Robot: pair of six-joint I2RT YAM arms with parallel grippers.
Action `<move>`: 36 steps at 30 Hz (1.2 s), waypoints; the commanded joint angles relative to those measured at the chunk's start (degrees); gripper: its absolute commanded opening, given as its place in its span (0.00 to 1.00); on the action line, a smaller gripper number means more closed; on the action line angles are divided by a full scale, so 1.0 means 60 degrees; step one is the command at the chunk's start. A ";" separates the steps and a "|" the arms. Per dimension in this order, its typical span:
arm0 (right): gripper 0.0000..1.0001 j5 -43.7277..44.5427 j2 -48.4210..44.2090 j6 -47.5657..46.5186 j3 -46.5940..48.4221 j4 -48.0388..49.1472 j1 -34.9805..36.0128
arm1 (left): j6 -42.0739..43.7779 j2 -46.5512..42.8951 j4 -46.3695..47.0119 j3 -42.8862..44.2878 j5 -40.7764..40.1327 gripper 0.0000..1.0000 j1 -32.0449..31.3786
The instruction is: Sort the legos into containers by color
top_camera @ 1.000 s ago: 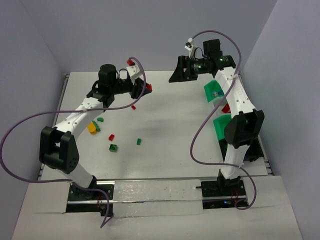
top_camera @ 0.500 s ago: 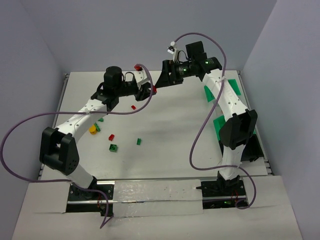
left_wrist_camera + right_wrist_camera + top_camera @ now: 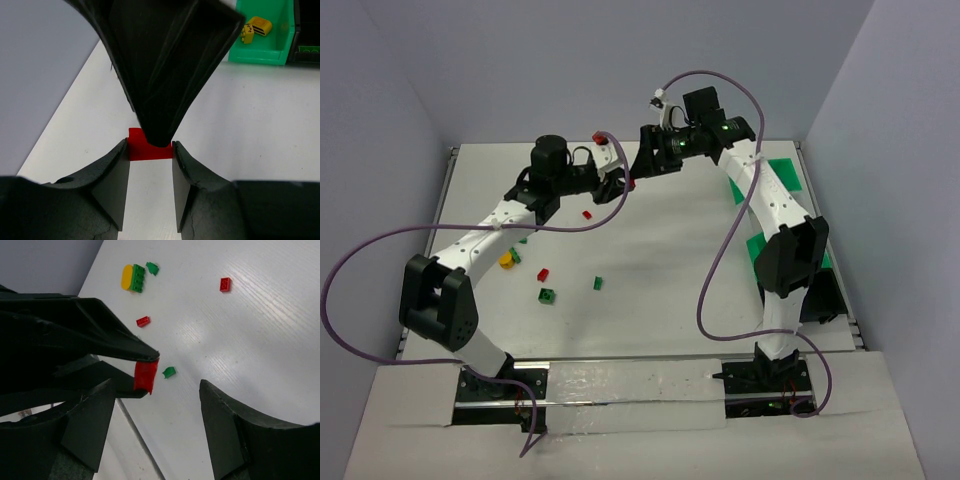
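Note:
My left gripper (image 3: 623,182) is shut on a small red lego (image 3: 630,183) and holds it above the table's far middle. In the left wrist view the red lego (image 3: 150,150) sits between my fingertips (image 3: 116,175), and a black finger (image 3: 165,65) of the right gripper hangs right over it. My right gripper (image 3: 642,160) is open and empty, and faces the left one closely. In the right wrist view the held red lego (image 3: 146,376) is just ahead of my open gripper (image 3: 157,405), near its left finger (image 3: 90,425). Green containers (image 3: 782,174) stand at the right.
Loose legos lie on the left of the table: red (image 3: 587,213), yellow (image 3: 505,260), red (image 3: 543,272), green (image 3: 549,295) and green (image 3: 598,283). A green bin (image 3: 272,47) holds yellow legos (image 3: 257,27). Another bin (image 3: 756,248) sits behind the right arm.
The right gripper has swung left, away from the bins, up to the left gripper. The left gripper has moved right with the red lego in it.

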 commanded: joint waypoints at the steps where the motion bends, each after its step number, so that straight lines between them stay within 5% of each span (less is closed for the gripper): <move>1: 0.70 0.0202 0.0393 0.0121 0.0419 0.0359 0.0208 | 0.0038 -0.0369 0.0513 0.0050 -0.0042 0.24 -0.0112; 6: 0.56 0.0223 0.0548 0.0154 0.0373 0.0386 0.0358 | -0.0003 -0.0402 0.0609 0.0029 -0.0142 0.24 -0.0171; 11: 0.21 0.0200 0.0571 0.0177 0.0430 0.0422 0.0392 | -0.0065 -0.0422 0.0696 -0.0055 -0.0342 0.26 -0.0207; 14: 0.01 0.0187 0.0490 0.0136 0.0447 0.0422 0.0379 | -0.0152 -0.0413 0.0732 -0.0117 -0.0585 0.36 -0.0208; 16: 0.00 0.0196 0.0368 0.0071 0.0424 0.0376 0.0356 | -0.0393 -0.0348 0.0785 -0.0124 -0.0979 0.68 -0.0214; 20: 0.00 0.0523 -0.0205 -0.0263 -0.0049 0.0145 -0.0072 | -0.1164 -0.0350 0.0784 -0.0073 -0.1743 0.99 -0.0048; 29: 0.00 0.2413 -0.2079 -0.2133 -0.1959 -0.0641 -0.3340 | -0.1476 -0.0536 -0.0811 -0.0101 -0.2546 0.99 0.0641; 36: 0.00 0.4851 -0.2309 -0.3720 -0.2707 -0.1176 -0.5077 | -0.1795 0.0980 -0.2142 0.0817 -0.4278 0.99 0.0641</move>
